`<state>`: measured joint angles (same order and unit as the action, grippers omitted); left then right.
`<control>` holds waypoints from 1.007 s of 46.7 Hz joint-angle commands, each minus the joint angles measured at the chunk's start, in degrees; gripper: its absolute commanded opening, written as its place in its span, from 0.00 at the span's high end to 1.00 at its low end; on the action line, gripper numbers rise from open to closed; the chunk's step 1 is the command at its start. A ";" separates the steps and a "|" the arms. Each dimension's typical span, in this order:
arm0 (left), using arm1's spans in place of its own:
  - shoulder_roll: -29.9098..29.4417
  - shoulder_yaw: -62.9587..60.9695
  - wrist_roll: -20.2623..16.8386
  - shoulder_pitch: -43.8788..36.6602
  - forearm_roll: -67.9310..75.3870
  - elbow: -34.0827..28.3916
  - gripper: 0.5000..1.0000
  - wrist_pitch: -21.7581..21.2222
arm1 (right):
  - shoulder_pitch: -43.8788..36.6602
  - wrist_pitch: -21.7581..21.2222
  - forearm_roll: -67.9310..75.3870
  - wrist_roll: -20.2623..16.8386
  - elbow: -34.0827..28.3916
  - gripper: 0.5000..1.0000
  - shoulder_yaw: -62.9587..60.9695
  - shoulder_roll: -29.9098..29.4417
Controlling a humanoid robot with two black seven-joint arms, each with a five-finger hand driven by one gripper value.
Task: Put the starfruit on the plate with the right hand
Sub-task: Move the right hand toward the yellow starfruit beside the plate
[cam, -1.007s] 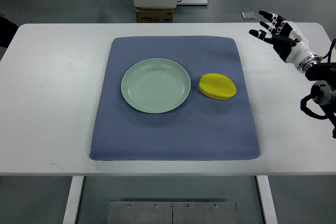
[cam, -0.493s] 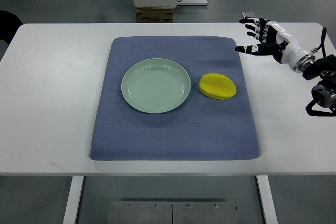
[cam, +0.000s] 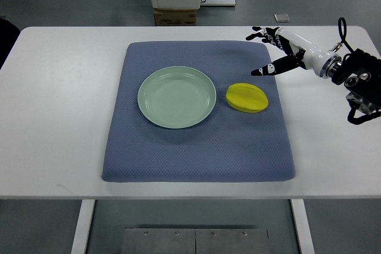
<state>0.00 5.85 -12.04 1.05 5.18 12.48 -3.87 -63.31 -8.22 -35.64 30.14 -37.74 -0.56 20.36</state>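
Top view: my right hand [cam: 284,52] hangs near starfruit [cam: 247,97], fingers [cam: 262,71] spread and empty to straddle it; plate [cam: 177,97] sits just beside.

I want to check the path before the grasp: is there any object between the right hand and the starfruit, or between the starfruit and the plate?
Nothing visible blocks either path. The right hand is open above the blue mat, up and right of the starfruit, with only bare mat between. The green plate lies just left of the starfruit, with only mat between.
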 commanded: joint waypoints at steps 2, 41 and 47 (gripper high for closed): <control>0.00 -0.05 0.00 0.00 0.00 0.00 0.00 0.01 | -0.76 0.57 -0.84 0.10 0.03 0.00 2.05 -0.24; 0.00 -0.05 0.00 0.00 0.00 0.00 0.00 0.01 | -5.86 2.24 -4.44 -0.25 -4.89 0.00 13.13 -1.64; 0.00 0.03 0.00 0.00 0.00 0.00 0.00 0.01 | -5.77 2.24 -5.85 -0.34 -4.89 0.00 14.18 -1.82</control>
<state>0.00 5.83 -12.04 1.05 5.19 12.48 -3.86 -69.15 -5.98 -40.97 29.78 -42.63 13.00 18.61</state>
